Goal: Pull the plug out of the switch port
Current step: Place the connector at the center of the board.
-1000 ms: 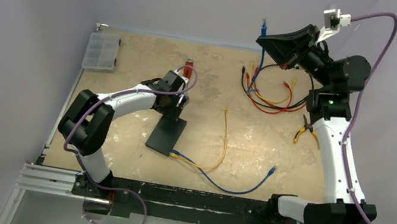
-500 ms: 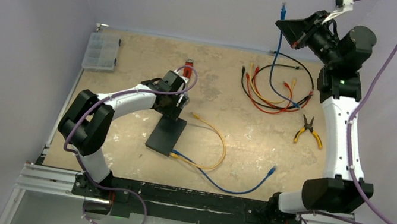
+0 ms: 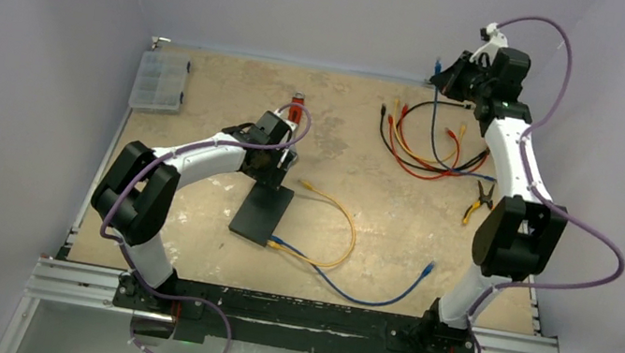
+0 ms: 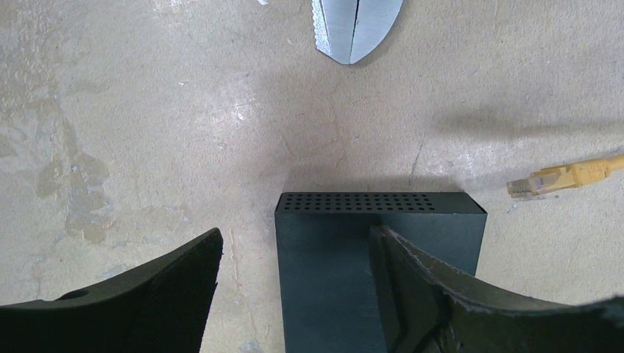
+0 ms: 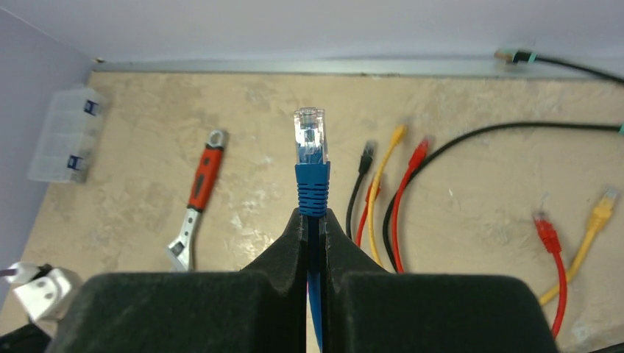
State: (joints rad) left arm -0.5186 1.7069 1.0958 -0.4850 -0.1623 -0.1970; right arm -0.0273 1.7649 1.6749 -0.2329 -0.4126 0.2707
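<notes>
Aloft at 1 o'clock, right tool [image 5: 314, 217] clamped on blue Ethernet plug [image 5: 310, 147], left tool [image 4: 296, 239] spread open at black switch's [image 4: 331, 294] 12 o'clock end.

Soft even overhead light, faint diffuse shadows, sharp left wrist view, no glare
</notes>
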